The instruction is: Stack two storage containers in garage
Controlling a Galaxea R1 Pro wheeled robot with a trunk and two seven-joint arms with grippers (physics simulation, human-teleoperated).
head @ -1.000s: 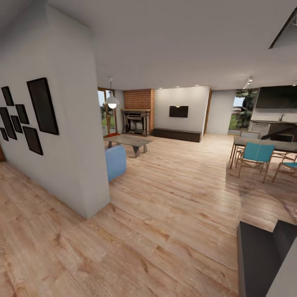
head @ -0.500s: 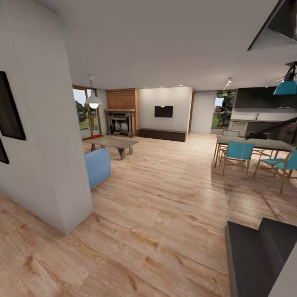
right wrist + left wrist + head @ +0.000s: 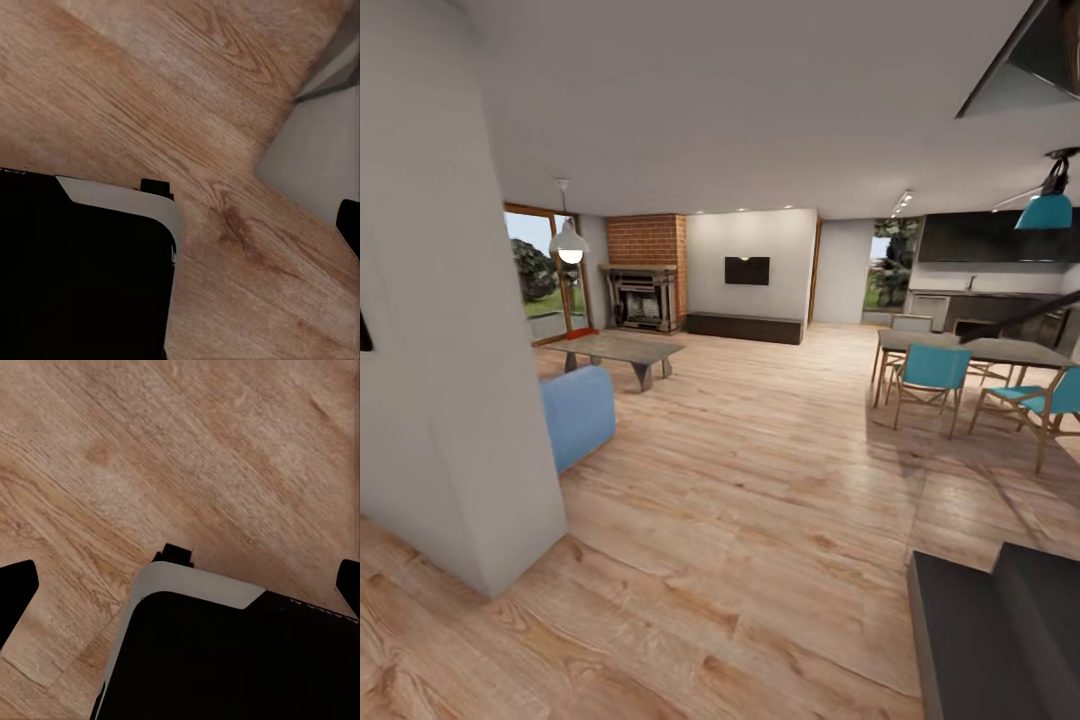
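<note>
The living room [image 3: 760, 450] opens ahead, wood planks running to a brick fireplace [image 3: 645, 268]; a small red-orange sliver by the glass doors [image 3: 545, 290] may be a container. Low, stiff open boxes should lift lightly by a wall; both pincers look spread and empty.

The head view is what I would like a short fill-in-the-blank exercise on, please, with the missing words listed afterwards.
1. The fireplace at the far end is built of red ____.
2. The chairs at the dining table have seats coloured ____.
3. The floor is laid in light ____ planks.
4. The low table stands beyond the ____ sofa.

Missing words: brick; teal; wood; blue
</note>
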